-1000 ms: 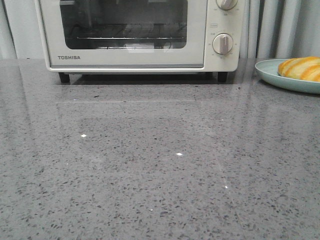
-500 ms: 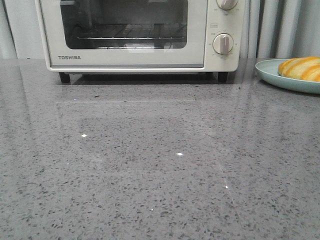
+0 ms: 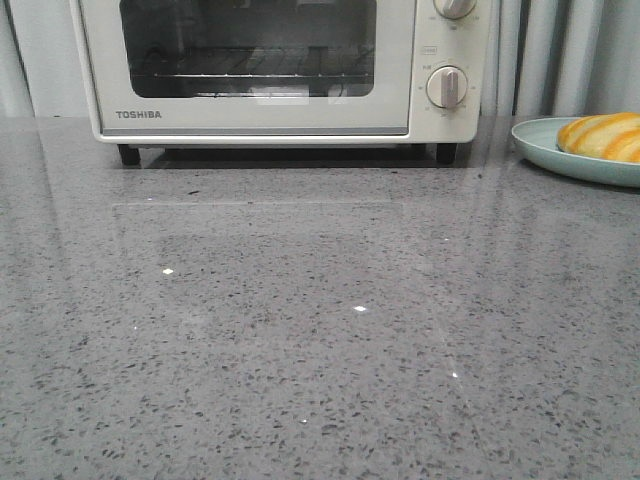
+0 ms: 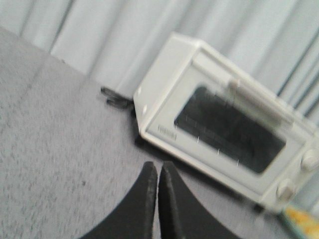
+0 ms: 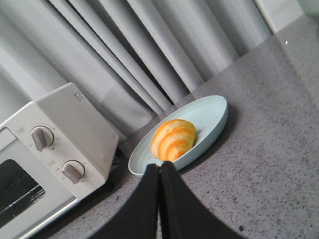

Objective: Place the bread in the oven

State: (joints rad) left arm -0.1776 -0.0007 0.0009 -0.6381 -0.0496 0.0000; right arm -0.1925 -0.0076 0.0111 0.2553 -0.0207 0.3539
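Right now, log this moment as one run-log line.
striped orange bread: on pale blue plate | cream oven: door closed | left pincer: shut | right pincer: shut

Soft, even light fills the room; the polished countertop (image 3: 320, 330) glints with small reflections, while the left wrist view is smeared by blur.

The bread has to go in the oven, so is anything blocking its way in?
Yes. The oven door is shut, so the bread cannot go in yet. It lies on a pale blue plate to the oven's right. The grey counter between them looks bare.
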